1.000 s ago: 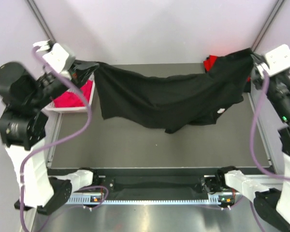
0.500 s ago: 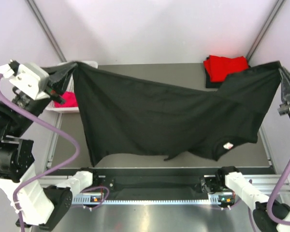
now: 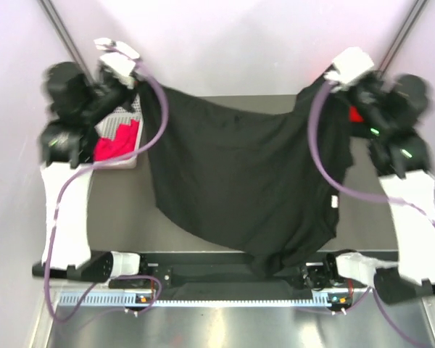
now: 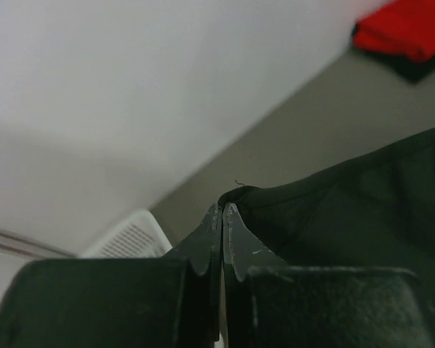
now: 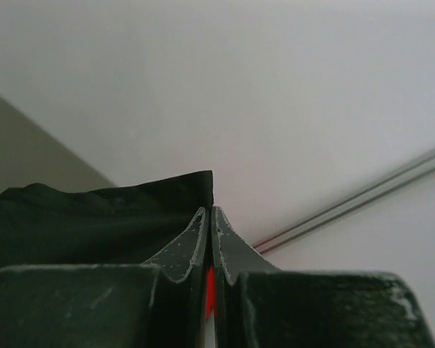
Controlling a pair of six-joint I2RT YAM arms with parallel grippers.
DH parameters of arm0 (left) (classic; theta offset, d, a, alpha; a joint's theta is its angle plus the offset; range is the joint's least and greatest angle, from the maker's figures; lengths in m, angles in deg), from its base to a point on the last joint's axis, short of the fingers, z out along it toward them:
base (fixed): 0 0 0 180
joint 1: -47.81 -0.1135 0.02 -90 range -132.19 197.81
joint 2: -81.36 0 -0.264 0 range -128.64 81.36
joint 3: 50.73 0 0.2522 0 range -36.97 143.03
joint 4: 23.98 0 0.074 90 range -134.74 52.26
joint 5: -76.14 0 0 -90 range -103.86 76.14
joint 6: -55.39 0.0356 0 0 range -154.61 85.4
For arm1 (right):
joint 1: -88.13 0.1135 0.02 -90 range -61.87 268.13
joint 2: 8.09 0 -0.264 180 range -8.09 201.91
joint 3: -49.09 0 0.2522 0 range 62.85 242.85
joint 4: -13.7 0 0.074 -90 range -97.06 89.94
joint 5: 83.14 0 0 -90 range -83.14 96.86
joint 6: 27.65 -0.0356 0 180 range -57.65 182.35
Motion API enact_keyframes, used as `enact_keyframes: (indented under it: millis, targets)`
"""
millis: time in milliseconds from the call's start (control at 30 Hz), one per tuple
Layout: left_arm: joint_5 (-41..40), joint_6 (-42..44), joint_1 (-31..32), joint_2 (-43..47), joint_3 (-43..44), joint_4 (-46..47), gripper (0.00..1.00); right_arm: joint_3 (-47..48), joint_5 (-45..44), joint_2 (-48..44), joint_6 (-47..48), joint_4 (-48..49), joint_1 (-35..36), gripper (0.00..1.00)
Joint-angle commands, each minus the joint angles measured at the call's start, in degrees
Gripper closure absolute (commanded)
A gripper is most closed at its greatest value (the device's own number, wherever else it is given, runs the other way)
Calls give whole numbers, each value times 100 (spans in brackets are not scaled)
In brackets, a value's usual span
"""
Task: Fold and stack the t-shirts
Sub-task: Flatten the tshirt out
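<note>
- left arm (image 3: 71, 109) smeared in the top view; left jaws hard to pick out there, lost against dark cloth at far left
- white basket (image 3: 123, 119) far left, partly behind that arm; pink-red t-shirt (image 3: 114, 141) inside, only part of it shows
- red t-shirt (image 3: 355, 114) far right, nearly all hidden by the right arm (image 3: 391, 127), which is also smeared; left wrist view shows the red t-shirt (image 4: 409, 29) folded on something dark, cut off by the frame
- black t-shirt (image 3: 246, 174) covers the middle of the surface (image 3: 116, 217); it hangs from both jaws
- its near hem overlaps the surface's near edge, between the arm bases
- bare surface left and right of the cloth; walls close behind both far corners
- left jaws pressed together, pinching the far-left corner of the black t-shirt (image 4: 333, 217); cloth runs right from the tips
- small white tag (image 3: 336, 204) near the shirt's right edge
- right jaws pressed together, pinching the far-right corner of the black t-shirt (image 5: 94, 210); cloth runs left from the tips; a red sliver shows in the slit below them
</note>
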Motion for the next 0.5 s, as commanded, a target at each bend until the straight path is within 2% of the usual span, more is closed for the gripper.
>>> enact_keyframes:
  millis: [0, 100, 233, 467]
  targets:
    - [-231, 424, -38, -317, -1096, 376, 100, -703, -56, 542, 291, 692, -70, 100]
    - [-310, 441, -38, -834, -1992, 772, 100, -1187, -48, 1199, 440, 955, -53, 100]
    - [-363, 468, -38, -1748, -2337, 1203, 100, -1092, -91, 2316, 441, 1228, -53, 100]
    - [-855, 555, -46, -3551, -1706, 1590, 100, 215, -513, 4626, 520, 1475, -62, 100]
